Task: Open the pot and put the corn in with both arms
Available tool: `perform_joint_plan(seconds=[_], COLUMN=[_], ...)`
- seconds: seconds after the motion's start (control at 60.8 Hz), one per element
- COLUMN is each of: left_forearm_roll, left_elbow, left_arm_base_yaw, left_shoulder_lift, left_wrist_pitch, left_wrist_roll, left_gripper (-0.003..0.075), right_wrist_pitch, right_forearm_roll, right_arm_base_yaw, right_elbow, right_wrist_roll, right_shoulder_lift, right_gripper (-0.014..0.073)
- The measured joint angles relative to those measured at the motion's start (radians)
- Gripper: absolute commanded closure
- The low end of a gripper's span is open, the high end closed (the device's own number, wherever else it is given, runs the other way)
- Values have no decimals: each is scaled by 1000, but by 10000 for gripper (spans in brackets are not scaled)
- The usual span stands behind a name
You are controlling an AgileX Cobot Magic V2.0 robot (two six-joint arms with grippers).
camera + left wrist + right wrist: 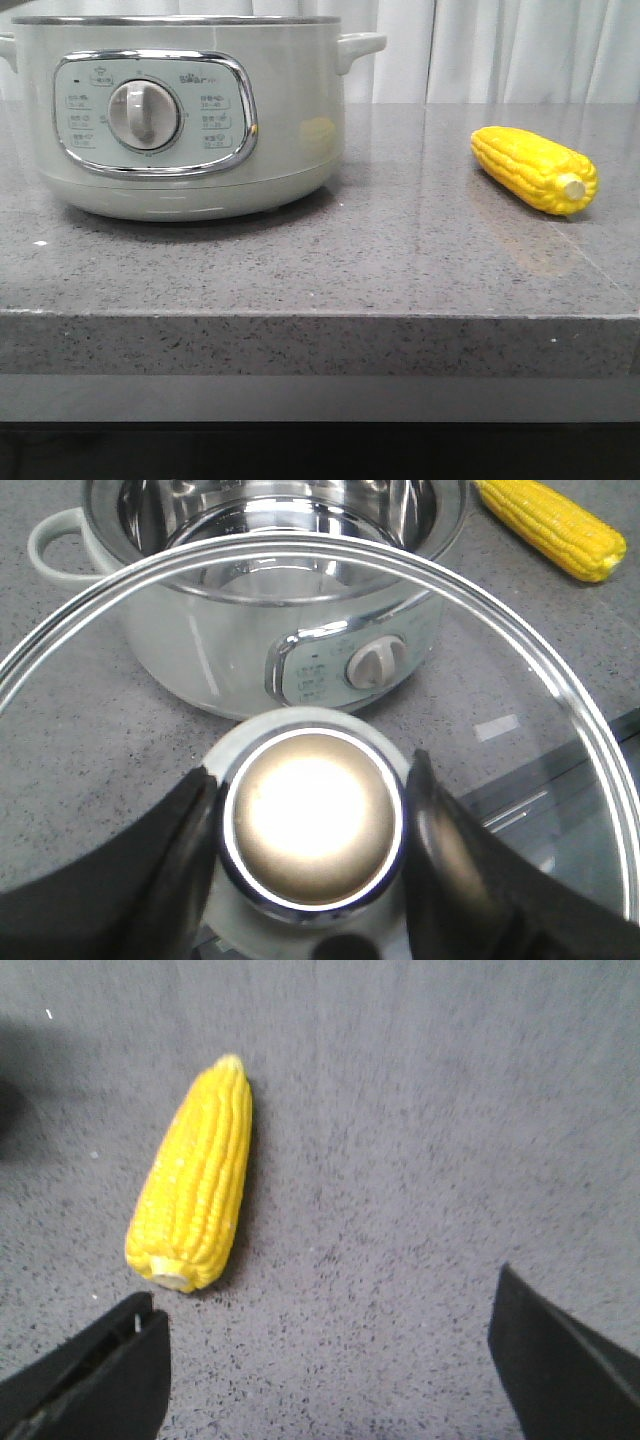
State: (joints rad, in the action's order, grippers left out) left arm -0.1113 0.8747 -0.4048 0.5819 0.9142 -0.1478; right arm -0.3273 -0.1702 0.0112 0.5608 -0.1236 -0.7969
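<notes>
Big round pot (190, 110) on the left of a speckled grey stone counter (400, 270), pale grey-green and smooth, with a shiny chrome frame around its panel and a round knob (143, 115) in the middle. Small lug handle (358, 45) sticking out on its side. Seen open from the left wrist view: bright, mirror-like metal bowl inside, nothing in it that can be made out.

Clear glass lid (560, 710) with a thin metal rim, lifted off and held in the air away from the pot. Round, shiny gold-silver lid knob (312, 825) on a pale ring. Left claw (312, 830) closed tight on that knob, one dark smooth finger (180, 850) pressed to each side.

Corn (535, 170) lying flat on the counter to the right, well apart from the pot. Bright yellow, bumpy with neat rows of kernels, fat at one end and narrower at the other. Pale little stub on the fat end, pointing toward the front edge of the counter. Faint yellow glow of the corn mirrored on the shiny stone and on the pot's side.

Right claw (330, 1360) spread wide above the counter, holding nothing, black flat fingers (95, 1370) far apart. Corn still ahead of and below the fingers, not touching them.
</notes>
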Motion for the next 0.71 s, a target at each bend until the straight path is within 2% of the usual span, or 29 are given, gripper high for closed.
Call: perform_joint_plan(seconds=[0.312,0.542,0.707], left_forearm_roll=[-4,-4,-4], left_elbow=[-116,-119,-119], left_arm_base_yaw=[0,0,0], left_shoulder_lift=[-263,-290,-290], left_wrist_pitch=[0,0,0], left_wrist_roll=[0,0,0], left_gripper=[565,566,566], right_wrist_pitch=[-85,-155,-193], right_forearm_roll=[-42,-50,-61], right_arm_base_yaw=[26,120,147], right_elbow=[239,494,623], right_wrist_roll=[0,0,0], right_shoulder_lift=[-340,-649,-814], right_gripper=[-61,-61,-60])
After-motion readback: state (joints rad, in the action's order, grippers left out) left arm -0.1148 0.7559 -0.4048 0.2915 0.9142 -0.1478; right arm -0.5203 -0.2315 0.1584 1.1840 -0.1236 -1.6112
